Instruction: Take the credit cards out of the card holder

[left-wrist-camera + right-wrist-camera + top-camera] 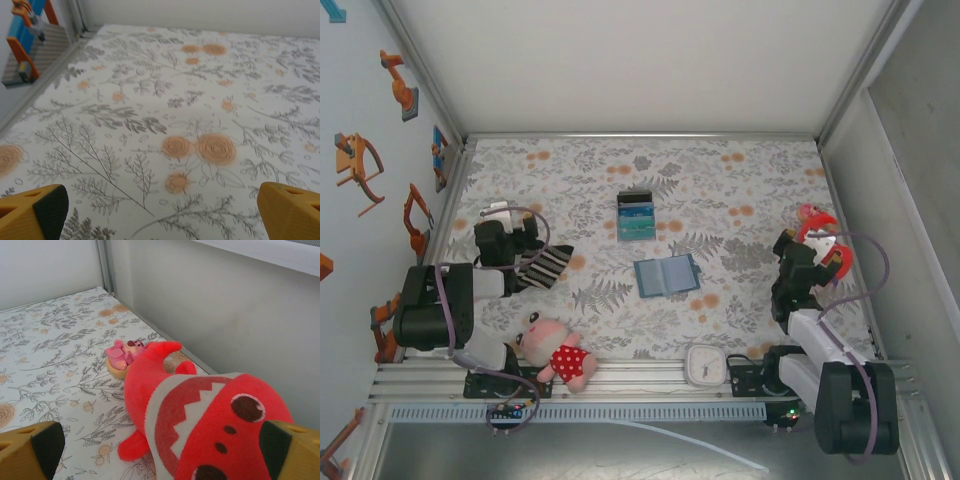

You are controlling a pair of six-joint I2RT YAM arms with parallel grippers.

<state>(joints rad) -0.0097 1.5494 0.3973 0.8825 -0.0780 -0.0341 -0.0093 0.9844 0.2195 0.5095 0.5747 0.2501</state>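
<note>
Top view: card holder (667,275) lies open mid-surface (740,170), with the credit cards (636,215) in a stepped stack just beyond it, not touching. Striped sock (545,265) lies beside the left arm. Left wrist view: left fingers (35,212) spread wide, holding nothing, over bare floral cloth. Right wrist view: right fingers (30,450) also wide apart, gripping nothing. Red plush (200,425) sits close ahead between them, with a small pink figure (122,355) behind it by the wall.

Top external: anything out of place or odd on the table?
Nothing spilled or damaged. The pink doll and small clock sit partly on the near rail, at the floral cloth's edge. The red plush crowds the right fingers. The card holder lies open, slightly askew.
</note>
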